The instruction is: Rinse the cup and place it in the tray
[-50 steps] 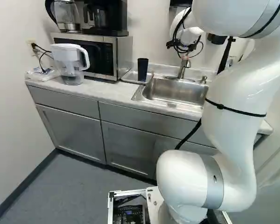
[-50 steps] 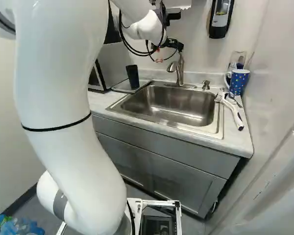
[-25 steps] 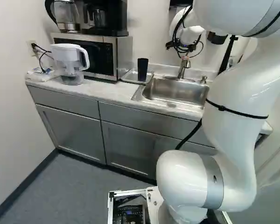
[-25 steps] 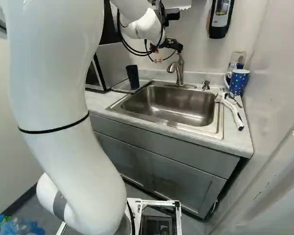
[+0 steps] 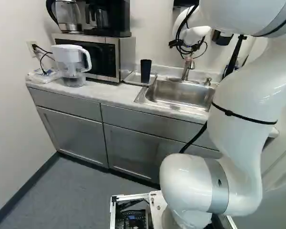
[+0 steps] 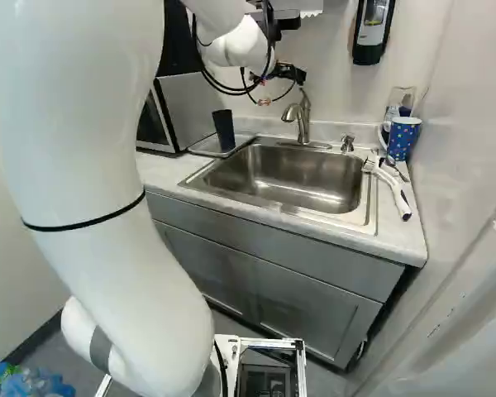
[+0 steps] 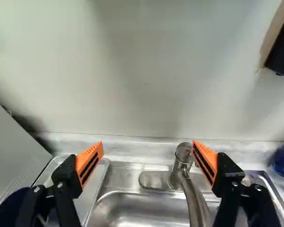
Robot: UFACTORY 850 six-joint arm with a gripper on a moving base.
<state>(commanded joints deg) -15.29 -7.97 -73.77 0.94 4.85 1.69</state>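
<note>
My gripper (image 6: 293, 74) hangs above the faucet (image 6: 302, 116) in the right base view. In the wrist view the gripper (image 7: 147, 151) is open with nothing held; one orange pad (image 7: 205, 161) is close to the faucet's top, though touching cannot be told. A dark cup (image 5: 146, 70) stands upright on the metal tray (image 5: 133, 78), left of the sink in the left base view. The wrist view shows part of this cup (image 7: 8, 208) beside the gripper, over the tray (image 7: 91, 191). The sink (image 6: 285, 178) has the faucet at its back edge.
A blue dotted mug (image 6: 403, 138) and a white-handled brush (image 6: 390, 184) are on the counter right of the sink. Left of the tray are a microwave (image 5: 115, 57) and a water pitcher (image 5: 71, 62). A dispenser (image 6: 373, 31) hangs on the wall behind.
My arm has shifted slightly, its upper link leftward in the right base view, and the gripper a little left above the faucet. The base, cup and tray have stayed put.
</note>
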